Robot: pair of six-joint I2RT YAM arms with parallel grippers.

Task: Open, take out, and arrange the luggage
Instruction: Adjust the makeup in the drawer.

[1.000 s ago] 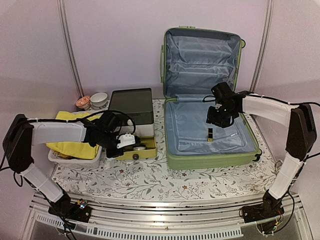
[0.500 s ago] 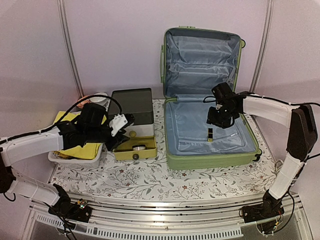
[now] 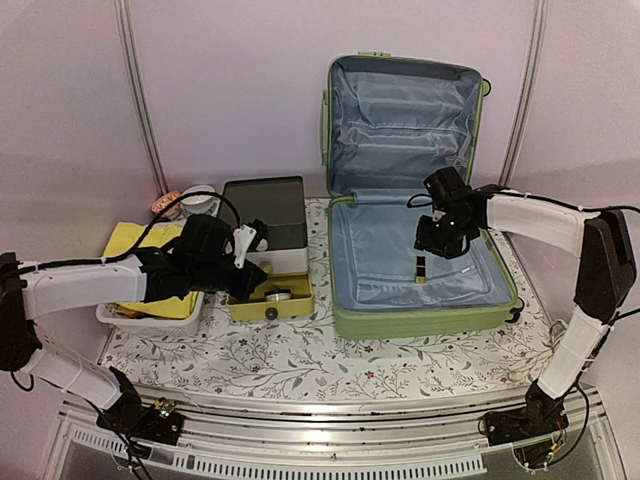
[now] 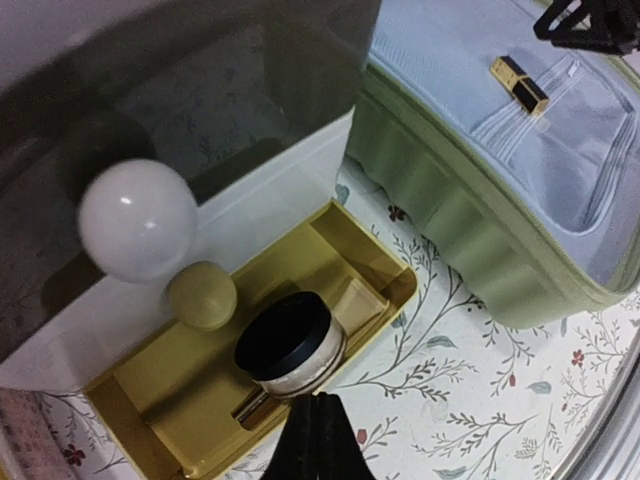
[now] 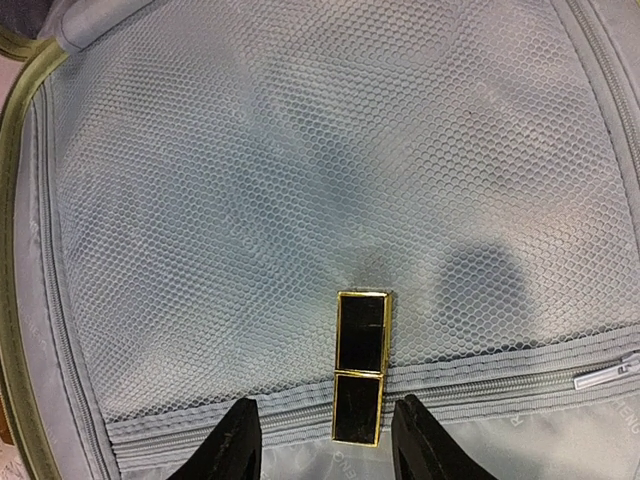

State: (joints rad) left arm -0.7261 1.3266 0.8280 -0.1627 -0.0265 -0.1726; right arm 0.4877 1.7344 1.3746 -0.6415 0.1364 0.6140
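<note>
Nearest me, the left gripper point(image 4: 312, 440) hangs over the pulled-out yellow drawer point(image 4: 150, 400), its fingers pressed together with nothing between them. A black-lidded jar point(image 4: 288, 345) sits in the drawer just ahead of their tips. That arm is well apart from what matters next, I'd say.

Further in and to the right lies the luggage point(image 3: 420, 318), open, its base flat on the table. Inside the base, on the grey mesh lining, lies a black-and-gold lipstick point(image 5: 362, 365), apparently the only thing left in there. Its long axis runs from the near wall towards the hinge.

The right gripper point(image 5: 325, 450) hovers just above it, fingers about half spread and holding nothing. From the wrist view the gap between them lies square across the lipstick's narrow width, with the case a little off-centre and mostly ahead of the tips. So this arm is plainly the closer one; I reckon it wants a short reach forward and down before closing.

Beyond, the lid point(image 3: 400, 110) stands upright against the back wall
</note>
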